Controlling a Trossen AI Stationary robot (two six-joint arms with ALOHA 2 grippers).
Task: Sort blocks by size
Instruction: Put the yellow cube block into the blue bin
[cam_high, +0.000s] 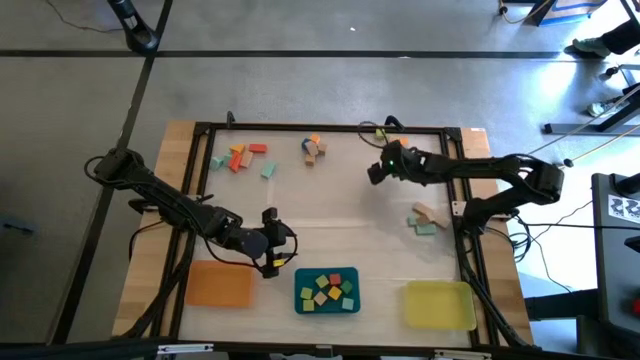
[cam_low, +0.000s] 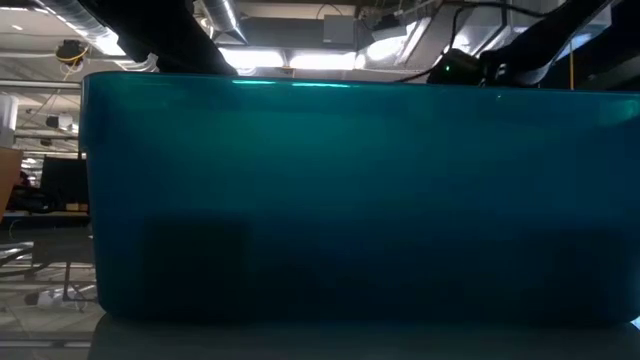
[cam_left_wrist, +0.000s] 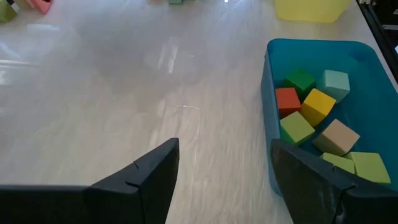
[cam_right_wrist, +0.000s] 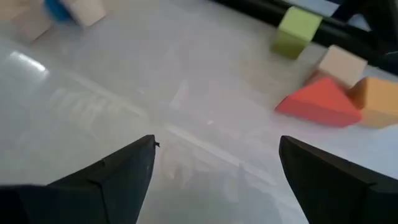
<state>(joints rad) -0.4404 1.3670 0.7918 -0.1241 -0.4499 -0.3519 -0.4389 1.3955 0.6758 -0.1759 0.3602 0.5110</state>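
Several wooden blocks (cam_high: 327, 292) lie in the teal tray (cam_high: 300, 303) at the near edge; in the left wrist view they show as green, red, yellow, mint and tan cubes (cam_left_wrist: 318, 107). Loose blocks lie at the far left (cam_high: 240, 157), far middle (cam_high: 315, 148) and right (cam_high: 427, 220). My left gripper (cam_high: 272, 240) hangs open just left of the teal tray (cam_left_wrist: 271, 124), nothing between its fingers (cam_left_wrist: 224, 168). My right gripper (cam_high: 375, 172) is open over bare table, empty (cam_right_wrist: 217, 162), with a red wedge (cam_right_wrist: 318, 102), an orange, a tan and a green block (cam_right_wrist: 298, 28) ahead of it.
An orange tray (cam_high: 218, 285) lies at the near left and a yellow tray (cam_high: 438, 305) at the near right. A black frame (cam_high: 320, 128) borders the work area. The teal tray's wall (cam_low: 350, 200) fills the low view. The table's middle is bare.
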